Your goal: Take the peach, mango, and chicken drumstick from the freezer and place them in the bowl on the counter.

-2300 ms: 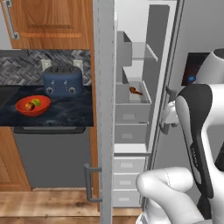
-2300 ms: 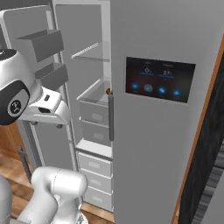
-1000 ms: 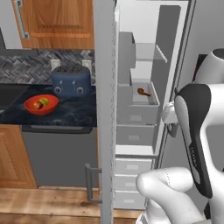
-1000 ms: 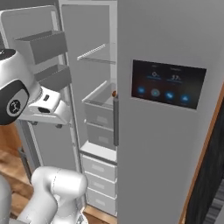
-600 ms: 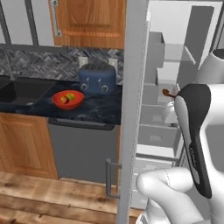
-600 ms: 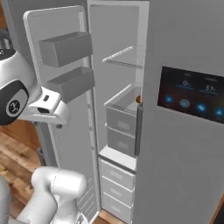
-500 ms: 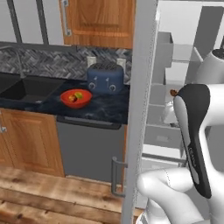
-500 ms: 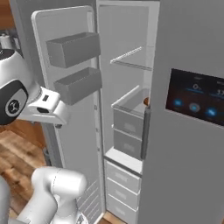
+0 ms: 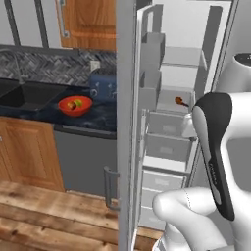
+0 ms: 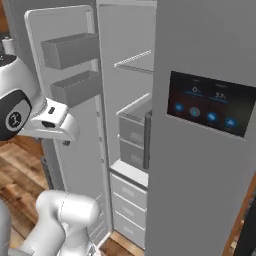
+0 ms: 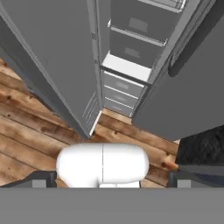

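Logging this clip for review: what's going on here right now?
The robot faces the open freezer, handling nothing at this moment; its pincer is open and empty, looking down at the freezer's lower drawers and the wooden floor. The chicken drumstick lies on a freezer shelf. On the counter, the bowl already holds a yellow-green piece and an orange piece, apparently the mango and peach. So the drumstick looks like the last item left.

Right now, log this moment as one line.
gripper: open, empty | freezer: door open | drumstick: on freezer shelf | bowl: on counter, two fruits inside
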